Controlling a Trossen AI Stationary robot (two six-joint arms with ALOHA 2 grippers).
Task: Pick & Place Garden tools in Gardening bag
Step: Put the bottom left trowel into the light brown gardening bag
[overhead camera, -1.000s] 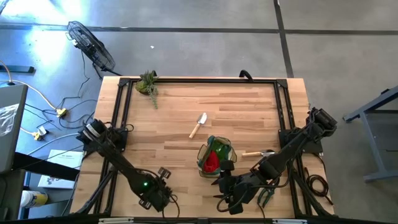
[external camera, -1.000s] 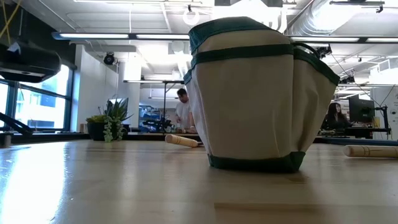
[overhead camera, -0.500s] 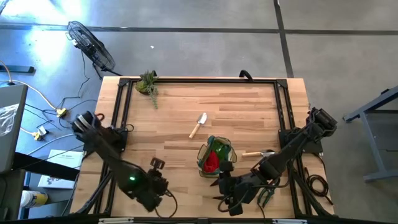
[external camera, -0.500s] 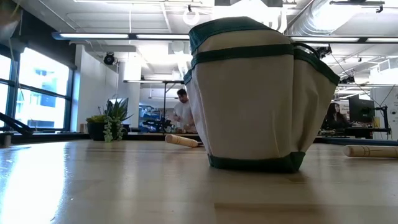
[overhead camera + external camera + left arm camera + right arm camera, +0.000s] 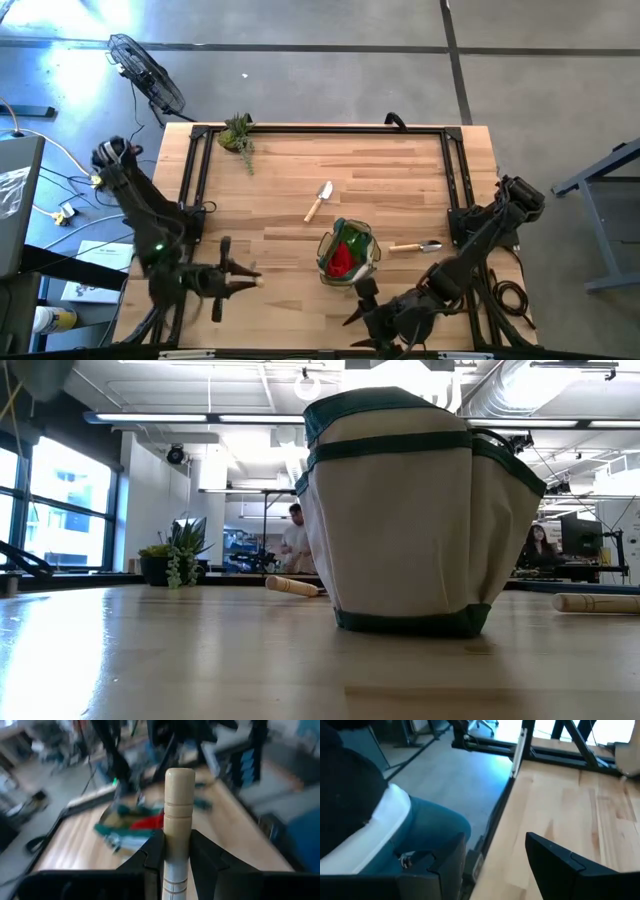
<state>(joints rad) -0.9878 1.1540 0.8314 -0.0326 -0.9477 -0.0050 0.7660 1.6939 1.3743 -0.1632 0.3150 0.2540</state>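
Partly done | gardening bag [image 5: 349,252] at lower centre of the table [image 5: 380,180], red piece inside | left gripper [image 5: 238,280] lower left, jaws clamped on a wooden-handled tool [image 5: 178,815] | right gripper [image 5: 362,310] bottom centre, jaws open, empty | two trowels [image 5: 318,201] lie outside.

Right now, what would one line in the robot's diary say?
left gripper: shut on wooden-handled tool | right gripper: open, empty, near table edge | gardening bag: upright, red piece inside
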